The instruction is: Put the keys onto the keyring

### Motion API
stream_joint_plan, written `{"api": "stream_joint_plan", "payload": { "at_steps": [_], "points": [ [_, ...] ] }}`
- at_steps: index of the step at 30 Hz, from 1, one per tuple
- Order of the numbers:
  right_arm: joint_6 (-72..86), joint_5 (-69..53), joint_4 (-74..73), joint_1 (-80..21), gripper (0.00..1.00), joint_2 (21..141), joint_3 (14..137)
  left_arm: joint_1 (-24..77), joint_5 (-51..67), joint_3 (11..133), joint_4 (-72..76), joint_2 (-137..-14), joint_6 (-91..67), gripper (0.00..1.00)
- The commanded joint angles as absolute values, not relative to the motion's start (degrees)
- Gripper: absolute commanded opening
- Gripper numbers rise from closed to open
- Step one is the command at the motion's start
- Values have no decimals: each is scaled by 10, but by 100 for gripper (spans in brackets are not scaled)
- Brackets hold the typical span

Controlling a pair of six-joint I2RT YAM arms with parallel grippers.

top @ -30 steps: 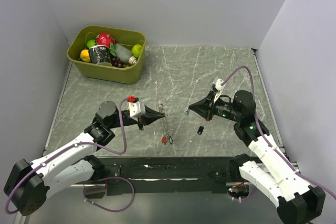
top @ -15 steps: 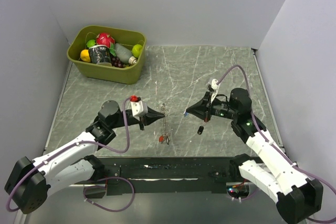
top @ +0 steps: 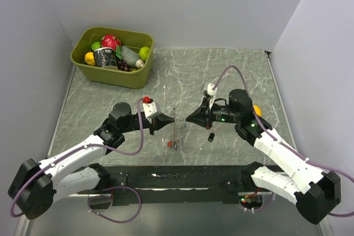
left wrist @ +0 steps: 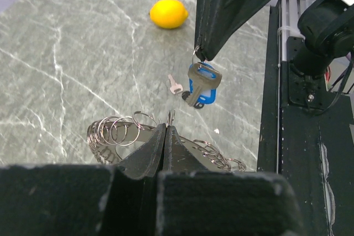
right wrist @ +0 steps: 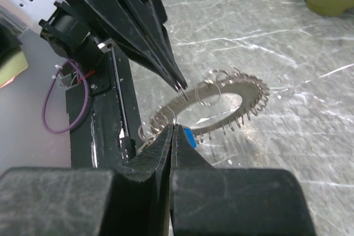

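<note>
— So, where's the key?
— My right claw [right wrist: 172,127] pinches the thin wire loop of the blue-headed key [left wrist: 202,84]. It dangles just beyond my left claw [left wrist: 167,127], which is clamped on the steel ring chain [left wrist: 119,131] over the marbled worktop [left wrist: 66,53].

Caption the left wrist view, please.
Shut left gripper pinches the keyring; shut right gripper dangles a blue-headed key nearby.

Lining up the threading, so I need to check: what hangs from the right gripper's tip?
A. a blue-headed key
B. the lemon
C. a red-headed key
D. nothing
A: the left wrist view shows a blue-headed key dangling below the tip of the shut right gripper.
</note>
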State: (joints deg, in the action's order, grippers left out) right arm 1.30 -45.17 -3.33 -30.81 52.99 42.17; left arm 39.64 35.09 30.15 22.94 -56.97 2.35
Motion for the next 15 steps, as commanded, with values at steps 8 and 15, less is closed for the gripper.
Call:
{"api": "stream_joint_plan", "payload": {
  "at_steps": [8, 15],
  "points": [
    [-28, -418, -49, -359, 0, 585, 478, 403, 344, 344, 236, -590, 24, 1],
    [-40, -403, -67, -372, 0, 606, 491, 404, 343, 344, 236, -590, 26, 1]
  ]
}}
